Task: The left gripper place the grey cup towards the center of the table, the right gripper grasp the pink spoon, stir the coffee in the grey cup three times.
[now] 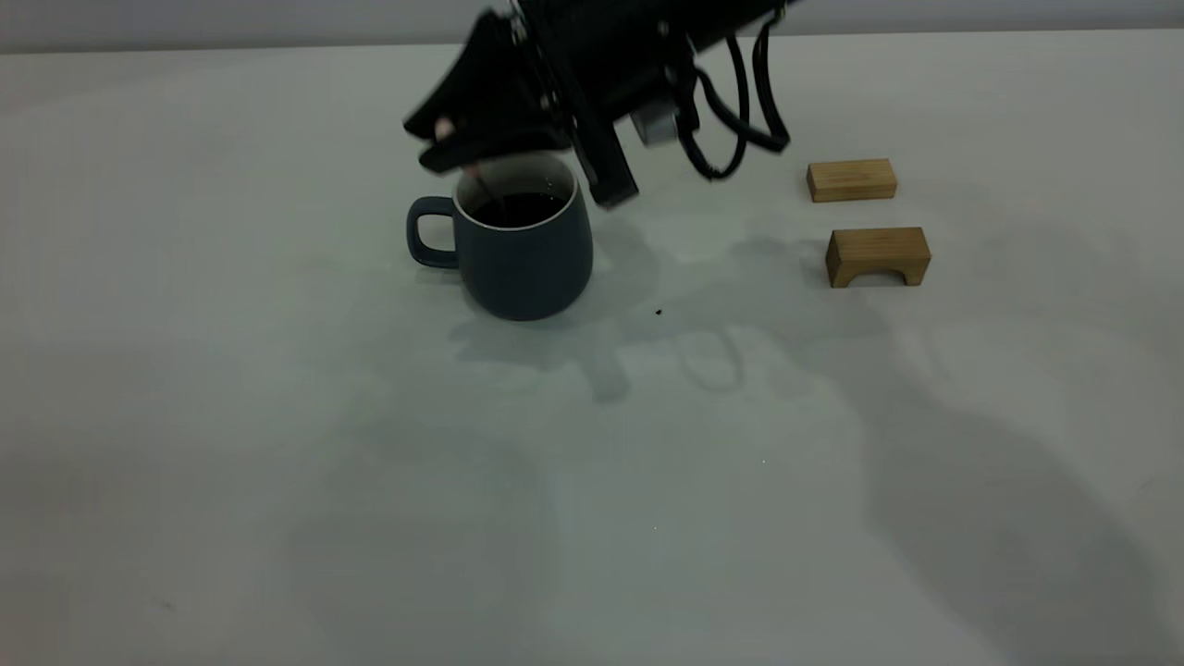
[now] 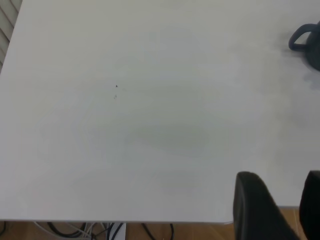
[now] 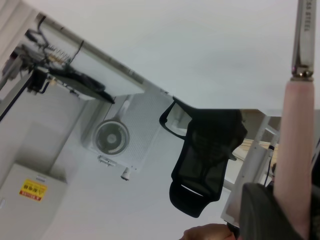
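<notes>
The grey cup (image 1: 523,254) stands on the table (image 1: 277,416), left of the middle, with its handle to the left and dark coffee (image 1: 518,209) inside. My right gripper (image 1: 442,141) hangs tilted over the cup's rim, shut on the pink spoon (image 1: 445,129). The spoon's thin neck slants down into the coffee and its bowl is hidden. The right wrist view shows the pink spoon (image 3: 297,150) running out from my right gripper (image 3: 295,212). My left gripper (image 2: 282,200) stands open and empty at the table's edge, far from the grey cup (image 2: 306,42).
Two wooden blocks (image 1: 851,179) (image 1: 879,255) lie at the right of the table. A small dark speck (image 1: 658,313) sits near the cup. Beyond the table, the right wrist view shows a black office chair (image 3: 207,155) and a person's hand (image 3: 210,232).
</notes>
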